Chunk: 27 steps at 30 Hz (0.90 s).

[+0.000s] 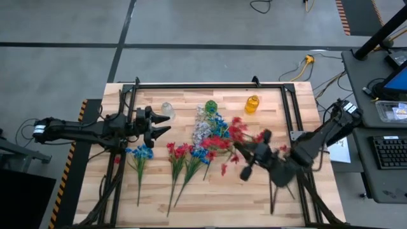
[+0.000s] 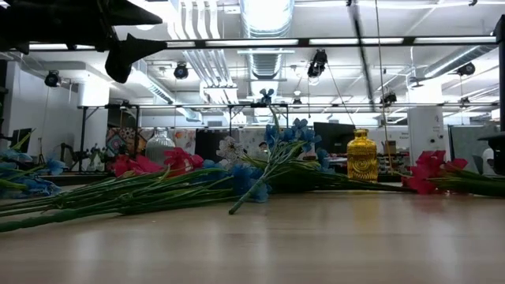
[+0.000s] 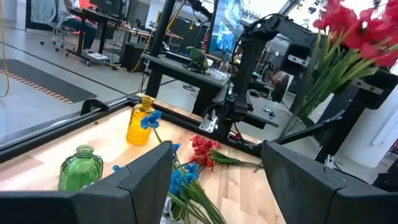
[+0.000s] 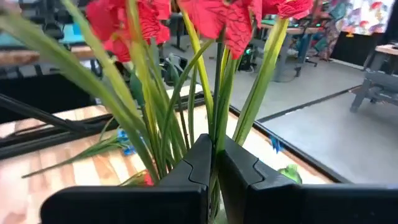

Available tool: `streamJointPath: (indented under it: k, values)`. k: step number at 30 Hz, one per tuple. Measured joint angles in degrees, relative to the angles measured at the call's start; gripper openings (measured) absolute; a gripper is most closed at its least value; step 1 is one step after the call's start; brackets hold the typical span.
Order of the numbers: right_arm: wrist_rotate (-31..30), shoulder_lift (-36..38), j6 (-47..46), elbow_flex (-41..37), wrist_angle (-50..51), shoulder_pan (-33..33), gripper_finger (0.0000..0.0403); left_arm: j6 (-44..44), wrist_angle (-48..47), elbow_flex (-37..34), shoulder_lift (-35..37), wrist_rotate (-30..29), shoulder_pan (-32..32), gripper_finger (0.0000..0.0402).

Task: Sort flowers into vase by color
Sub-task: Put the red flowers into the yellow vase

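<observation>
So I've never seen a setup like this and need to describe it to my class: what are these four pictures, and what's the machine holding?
It is a robot with two dark arms at a wooden table. One picture looks straight down, one looks level across the tabletop, and two come from cameras on the wrists. The right tool is shut on a bunch of red flowers, lifted off the table. The left tool is open and empty, near a clear vase. On the table lie blue flowers, more red flowers and white ones, plus a green vase and a yellow vase.
</observation>
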State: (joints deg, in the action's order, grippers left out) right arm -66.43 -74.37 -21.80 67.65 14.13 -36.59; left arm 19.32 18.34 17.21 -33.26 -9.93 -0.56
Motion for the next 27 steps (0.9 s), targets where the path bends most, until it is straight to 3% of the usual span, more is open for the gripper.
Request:
streamJointPath:
  k: [9,17,23,27]
  values:
    - [30.34,2.02,24.57,-0.5,-24.86,17.32,0.0012,0.0,-2.4,0.0,0.81,0.0,0.0,0.0235]
    - [34.54,4.49,36.36,-8.13,-43.79,30.25,0.0012,0.5,-3.18,0.0,0.66,-0.02,-0.02,0.0235]
    - [36.71,7.39,36.97,-18.54,-61.83,40.08,0.0012,1.11,-3.51,0.0,0.72,-0.02,-0.01,0.0235]
    - [34.04,11.58,37.71,-24.1,-64.97,45.27,0.0012,1.13,-3.46,0.0,0.76,-0.02,-0.02,0.0235]
